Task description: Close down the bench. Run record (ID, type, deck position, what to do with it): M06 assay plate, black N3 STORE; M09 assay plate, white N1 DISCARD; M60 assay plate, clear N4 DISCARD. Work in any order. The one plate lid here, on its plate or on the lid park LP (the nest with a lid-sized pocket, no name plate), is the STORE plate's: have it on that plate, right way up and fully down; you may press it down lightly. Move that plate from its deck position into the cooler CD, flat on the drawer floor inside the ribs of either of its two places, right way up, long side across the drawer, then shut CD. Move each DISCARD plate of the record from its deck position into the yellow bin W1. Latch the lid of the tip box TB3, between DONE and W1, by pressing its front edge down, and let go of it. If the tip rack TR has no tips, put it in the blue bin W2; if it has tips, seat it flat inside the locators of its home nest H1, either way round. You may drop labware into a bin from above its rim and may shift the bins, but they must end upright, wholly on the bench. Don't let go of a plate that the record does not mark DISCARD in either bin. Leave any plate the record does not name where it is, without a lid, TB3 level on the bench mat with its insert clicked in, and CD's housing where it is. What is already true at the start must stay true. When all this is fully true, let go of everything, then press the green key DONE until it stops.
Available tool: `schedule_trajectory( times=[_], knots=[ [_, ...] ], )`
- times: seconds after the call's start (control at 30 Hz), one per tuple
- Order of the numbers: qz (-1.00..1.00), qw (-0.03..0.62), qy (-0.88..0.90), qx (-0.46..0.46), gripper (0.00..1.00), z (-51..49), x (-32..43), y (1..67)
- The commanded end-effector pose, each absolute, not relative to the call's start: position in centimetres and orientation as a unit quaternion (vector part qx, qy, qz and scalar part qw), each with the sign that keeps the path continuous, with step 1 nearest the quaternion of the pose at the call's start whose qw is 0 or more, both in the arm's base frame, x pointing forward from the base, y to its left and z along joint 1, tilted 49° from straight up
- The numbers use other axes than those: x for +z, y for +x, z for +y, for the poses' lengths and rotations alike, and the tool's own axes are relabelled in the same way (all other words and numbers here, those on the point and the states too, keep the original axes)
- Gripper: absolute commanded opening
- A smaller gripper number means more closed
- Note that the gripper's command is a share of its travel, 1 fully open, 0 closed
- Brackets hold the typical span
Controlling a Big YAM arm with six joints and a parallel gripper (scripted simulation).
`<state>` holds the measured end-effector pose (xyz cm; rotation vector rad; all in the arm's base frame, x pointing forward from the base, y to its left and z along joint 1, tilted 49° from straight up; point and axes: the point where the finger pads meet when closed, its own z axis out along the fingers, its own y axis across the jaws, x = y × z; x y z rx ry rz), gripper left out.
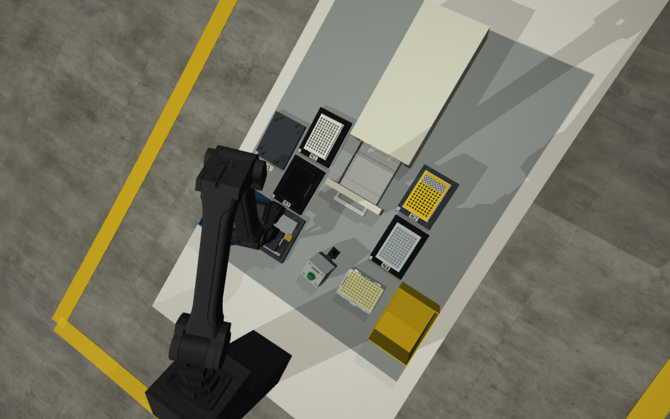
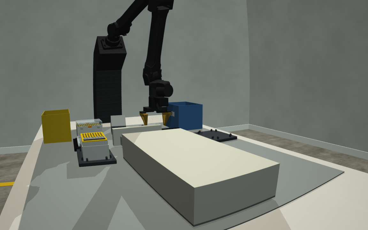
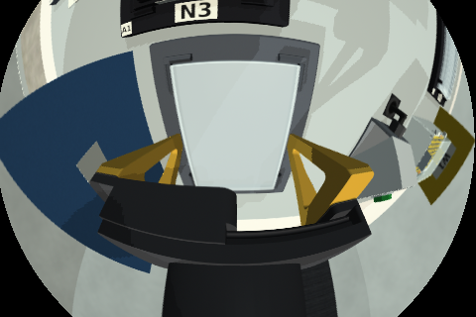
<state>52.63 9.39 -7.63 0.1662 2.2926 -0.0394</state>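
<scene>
- Three plates sit in their nests, none moved yet.
- My jaws gape wide, empty, straddling the lid (image 3: 233, 122) on its park.
- Cooler drawer (image 1: 367, 179) stands open.

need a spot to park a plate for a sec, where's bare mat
Bare mat shows between the cooler housing and the mat's far edge beside N2, and between DONE and N4. It is crowded around N1, N3 and the lid park.

Open jaws astride clear lid (image 3: 233, 126)

end effector (image 3: 234, 161) low, fingers wide apart
</scene>
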Motion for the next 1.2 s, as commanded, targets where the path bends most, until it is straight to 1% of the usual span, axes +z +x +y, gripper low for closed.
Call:
schedule_trajectory(
  times=[0.0, 0.97, 1.17],
  knots=[
    [0.91, 0.41, 0.063, -0.016, 0.0, 9.39, -7.51, 52.22],
    [0.907, 0.415, 0.062, -0.016, 0.0, 9.14, -7.24, 52.53],
    [0.909, 0.412, 0.059, -0.016, 0.0, 9.29, -7.15, 51.76]
  ],
)
